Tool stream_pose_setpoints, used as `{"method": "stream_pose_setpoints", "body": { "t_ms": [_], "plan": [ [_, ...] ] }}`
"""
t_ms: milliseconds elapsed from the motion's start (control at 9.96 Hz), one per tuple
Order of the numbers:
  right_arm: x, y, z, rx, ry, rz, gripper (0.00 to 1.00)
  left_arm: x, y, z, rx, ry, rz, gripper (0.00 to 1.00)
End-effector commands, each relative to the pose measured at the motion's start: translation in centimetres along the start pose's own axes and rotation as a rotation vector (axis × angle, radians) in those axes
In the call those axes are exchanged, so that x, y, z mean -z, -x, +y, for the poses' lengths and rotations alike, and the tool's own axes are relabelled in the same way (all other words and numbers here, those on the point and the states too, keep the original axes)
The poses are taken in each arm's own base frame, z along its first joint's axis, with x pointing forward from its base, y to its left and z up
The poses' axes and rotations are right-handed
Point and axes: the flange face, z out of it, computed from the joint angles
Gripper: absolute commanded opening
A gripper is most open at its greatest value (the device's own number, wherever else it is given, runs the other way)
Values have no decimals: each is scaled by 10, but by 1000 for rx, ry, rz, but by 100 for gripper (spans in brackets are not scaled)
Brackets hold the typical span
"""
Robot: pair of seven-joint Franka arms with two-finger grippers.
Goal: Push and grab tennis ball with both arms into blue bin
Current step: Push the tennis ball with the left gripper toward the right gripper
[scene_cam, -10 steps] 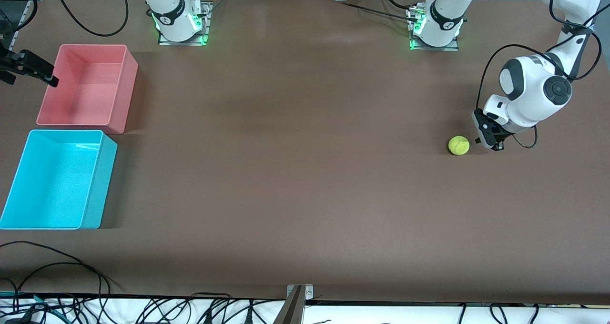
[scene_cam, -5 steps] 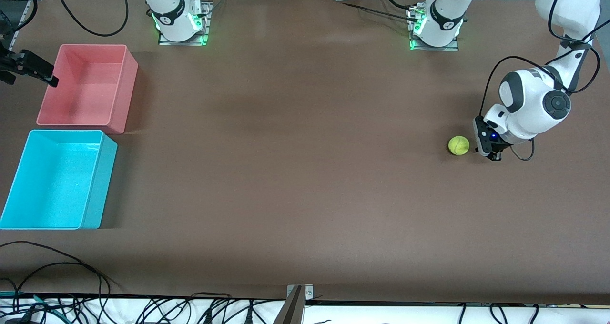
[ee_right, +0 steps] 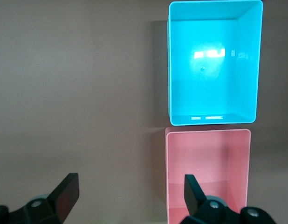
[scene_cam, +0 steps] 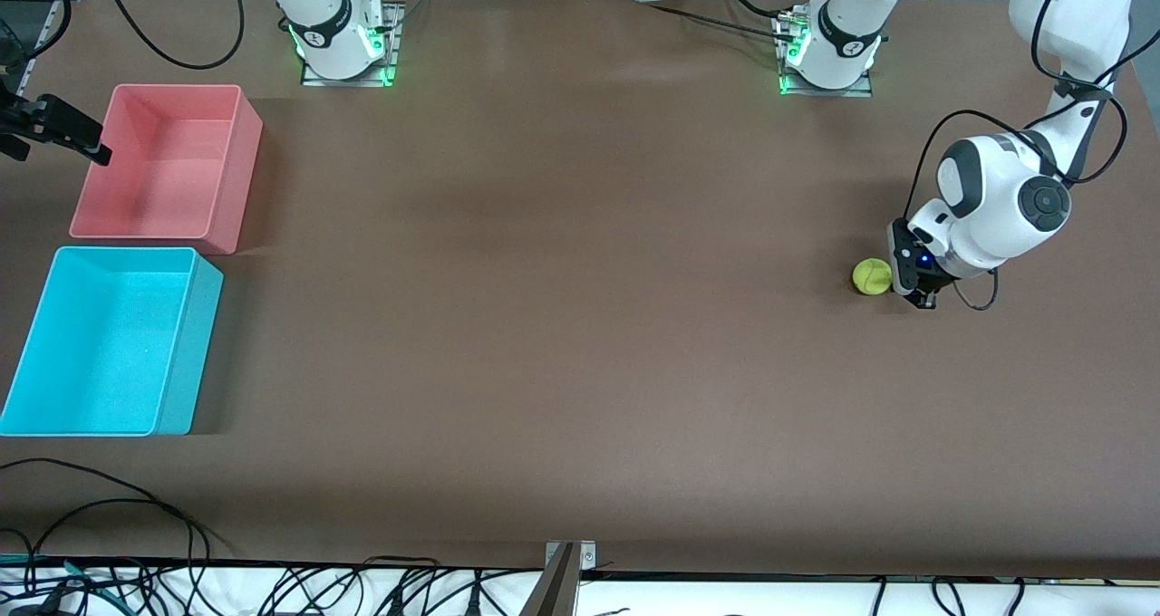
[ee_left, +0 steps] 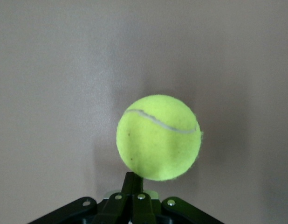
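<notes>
Left gripper (scene_cam: 923, 297), shut, has reached tennis ball (scene_cam: 872, 276) on brown table (scene_cam: 562, 326); right gripper (ee_right: 127, 191) open.

In the front view, the right gripper (scene_cam: 91, 149) is sticking in from the upper left edge of the frame, its arm being cut off there, so only a dark body and fingertip are showing. The left gripper (scene_cam: 917, 297), at the right of the frame, is covering one edge of the tennis ball (scene_cam: 871, 276), and contact between them is too small to tell. In the left wrist view, the closed fingertips at bottom centre are overlapping the ball's lower edge. In the right wrist view, the pink bin (ee_right: 208, 175) is being cropped by the bottom edge, with one open finger (ee_right: 192, 191) overlapping its wall.
</notes>
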Motion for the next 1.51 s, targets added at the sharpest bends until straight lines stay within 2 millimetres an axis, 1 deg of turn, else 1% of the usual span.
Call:
{"method": "stream_pose_setpoints", "body": {
  "t_ms": [0, 100, 301, 602, 703, 803, 903, 1004, 1104, 1204, 1405],
  "plan": [
    [7, 1, 1, 5, -10, -2, 100, -1, 10, -1, 1, -6, 18, 0],
    [7, 1, 1, 5, -10, -2, 100, -3, 19, 1, 18, -2, 19, 0],
    [7, 1, 2, 3, -10, -2, 100, -4, 25, 3, 27, 2, 19, 0],
    [7, 1, 2, 3, -10, -2, 100, -7, 22, 5, 59, 6, 29, 0],
    [7, 1, 2, 3, -10, -2, 100, -9, 9, 3, 74, 10, 52, 0],
    [7, 1, 2, 3, -10, -2, 100, -16, -14, 2, 102, 22, 82, 0],
    [7, 1, 2, 3, -10, -2, 100, -19, -49, 0, 162, 34, 111, 0],
    [7, 1, 2, 3, -10, -2, 100, -17, -93, -3, 241, 45, 136, 0],
    [7, 1, 2, 3, -10, -2, 100, -14, -130, -3, 294, 53, 146, 0],
    [7, 1, 2, 3, -10, -2, 100, -6, -143, -11, 320, 38, 150, 0],
    [7, 1, 2, 5, -10, -2, 100, -7, -143, -10, 320, 41, 149, 0]
  ]
}}
